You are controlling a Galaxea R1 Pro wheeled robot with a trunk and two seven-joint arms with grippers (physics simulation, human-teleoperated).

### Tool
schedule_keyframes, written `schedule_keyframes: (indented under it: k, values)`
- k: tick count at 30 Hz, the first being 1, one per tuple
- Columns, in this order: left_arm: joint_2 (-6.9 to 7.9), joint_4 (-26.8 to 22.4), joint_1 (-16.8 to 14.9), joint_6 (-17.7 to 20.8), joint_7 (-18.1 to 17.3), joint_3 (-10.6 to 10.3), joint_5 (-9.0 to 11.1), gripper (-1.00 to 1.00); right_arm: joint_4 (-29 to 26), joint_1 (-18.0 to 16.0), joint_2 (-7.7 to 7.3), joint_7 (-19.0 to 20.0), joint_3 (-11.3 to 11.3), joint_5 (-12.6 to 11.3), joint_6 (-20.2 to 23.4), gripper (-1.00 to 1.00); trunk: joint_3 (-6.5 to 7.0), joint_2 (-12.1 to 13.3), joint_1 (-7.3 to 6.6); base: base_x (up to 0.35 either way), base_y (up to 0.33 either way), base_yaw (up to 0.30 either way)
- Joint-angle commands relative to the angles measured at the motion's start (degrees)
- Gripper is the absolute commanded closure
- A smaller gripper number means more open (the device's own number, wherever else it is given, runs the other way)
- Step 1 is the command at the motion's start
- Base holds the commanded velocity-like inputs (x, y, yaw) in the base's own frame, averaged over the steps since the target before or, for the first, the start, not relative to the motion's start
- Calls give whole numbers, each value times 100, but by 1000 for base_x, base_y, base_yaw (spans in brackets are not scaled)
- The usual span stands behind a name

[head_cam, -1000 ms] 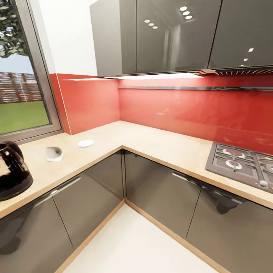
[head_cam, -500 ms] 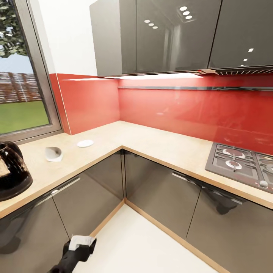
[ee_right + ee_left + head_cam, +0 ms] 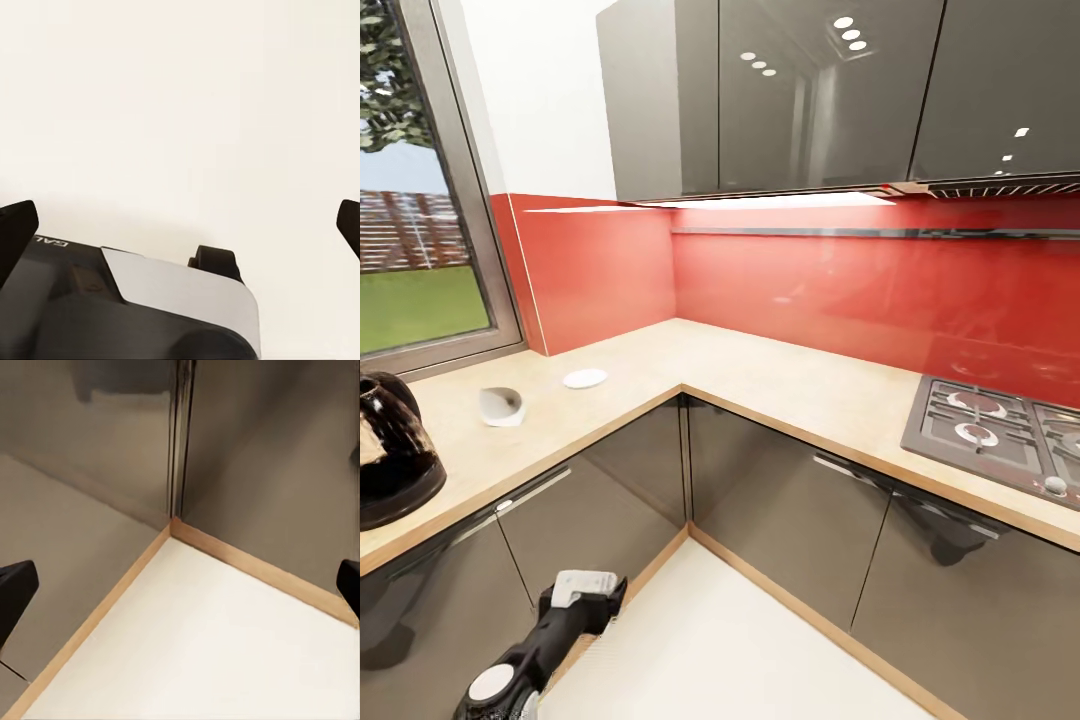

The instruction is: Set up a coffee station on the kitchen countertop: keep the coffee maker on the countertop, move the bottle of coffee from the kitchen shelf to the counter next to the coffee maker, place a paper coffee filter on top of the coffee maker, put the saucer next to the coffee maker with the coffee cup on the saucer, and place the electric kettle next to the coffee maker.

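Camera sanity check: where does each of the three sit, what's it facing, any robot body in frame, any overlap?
Head: high, facing the L-shaped light wood-grain countertop corner with rounded dark-glass kettle; left hand rises low in frame.
Left wrist: looks past open black fingertips at the dark grey cabinet corner and pale floor.
Right wrist: faces pale floor; fingertips apart, robot base below.
Shared: head and left wrist both see the cabinet corner and floor.

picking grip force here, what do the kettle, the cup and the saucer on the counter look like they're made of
Electric kettle: dark glossy glass, judging by its sharp highlights and see-through look, on a black base, likely plastic.
Coffee cup: matte white, probably ceramic; it lies tipped on the kitchen countertop.
Saucer: smooth plain white, likely ceramic too, though too small to be sure.
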Motion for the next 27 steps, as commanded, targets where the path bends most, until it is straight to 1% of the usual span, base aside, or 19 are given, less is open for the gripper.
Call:
schedule_keyframes:
  k: [1, 2, 5, 7, 8, 9, 10, 13, 14, 15, 16, 17, 19, 20, 21, 23, 25, 26, 27]
  values:
    - [-14, -30, -80, 48, -14, 1, 28, -100, 17, -5, -1, 1, 10, 1, -24, -100, -5, -3, 0, 0, 0, 0]
    - [-36, -62, -307, 136, -15, 5, 94, -100, 34, -4, -2, 1, 10, 2, -33, -100, -5, -3, 0, 0, 0, 0]
    - [-54, -89, -695, 438, -16, 6, 234, -100, 49, -6, -5, 1, 10, 2, -40, -100, -5, -3, 0, 0, 0, 0]
    - [-66, -106, -1151, 830, -16, 5, 389, -100, 58, -4, -7, 1, 9, 2, -44, -100, -5, -3, 0, 0, 0, 0]
    - [-67, -107, -1264, 891, -16, 5, 413, -100, 59, -5, -9, 1, 9, 2, -45, -100, -5, -3, 0, 0, 0, 0]
    - [-72, -109, -1832, 1105, -16, 9, 479, -100, 66, -6, -9, 1, 9, 2, -46, -100, -5, -3, 0, 0, 0, 0]
    - [-72, -109, -2050, 1217, -16, 12, 490, -100, 68, -6, -9, 1, 9, 2, -47, -100, -5, -3, 0, 0, 0, 0]
    - [-73, -109, -2376, 1415, -12, 16, 496, -100, 71, -4, -9, 1, 9, 2, -47, -100, -5, -3, 0, 0, 0, 0]
    - [-70, -109, -2582, 1513, -11, 23, 498, -100, 71, -7, -9, 1, 9, 2, -47, -100, -5, -3, 0, 0, 0, 0]
    - [-69, -109, -2677, 1550, -10, 29, 498, -100, 72, -6, -9, 1, 9, 2, -47, -100, -5, -3, 0, 0, 0, 0]
    - [-68, -106, -2837, 1603, -6, 49, 496, -100, 72, -5, -9, 1, 9, 2, -47, -100, -5, -3, 0, 0, 0, 0]
    - [-53, -107, -3066, 1658, 2, 127, 491, -100, 73, -3, -9, 1, 9, 2, -47, -100, -5, -3, 0, 0, 0, 0]
    - [-8, -108, -3180, 1675, 15, 270, 478, -100, 73, -3, -9, 1, 9, 2, -47, -100, -5, -3, 0, 0, 0, 0]
    - [103, -105, -3252, 1682, 25, 455, 457, -100, 73, -3, -12, 1, 9, 2, -47, -100, -5, -3, 0, 0, 0, 0]
    - [517, -96, -3305, 1695, 30, 1000, 437, -100, 73, -3, -26, 1, 9, 2, -47, -100, -5, -3, 0, 0, 0, 0]
    - [677, -93, -3314, 1699, 29, 1237, 435, -100, 75, -3, -29, 1, 9, 2, -47, -100, -5, -3, 0, 0, 0, 0]
    - [791, -83, -3320, 1701, 27, 1443, 433, -100, 77, -5, -31, 1, 9, 2, -47, -100, -5, -3, 0, 0, 0, 0]
    - [904, -74, -3325, 1699, 25, 1640, 428, -100, 79, -4, -33, 1, 9, 2, -47, -100, -5, -3, 0, 0, 0, 0]
    - [991, -74, -3328, 1696, 23, 1775, 425, -100, 81, -3, -34, 1, 9, 2, -47, -100, -5, -3, 0, 0, 0, 0]
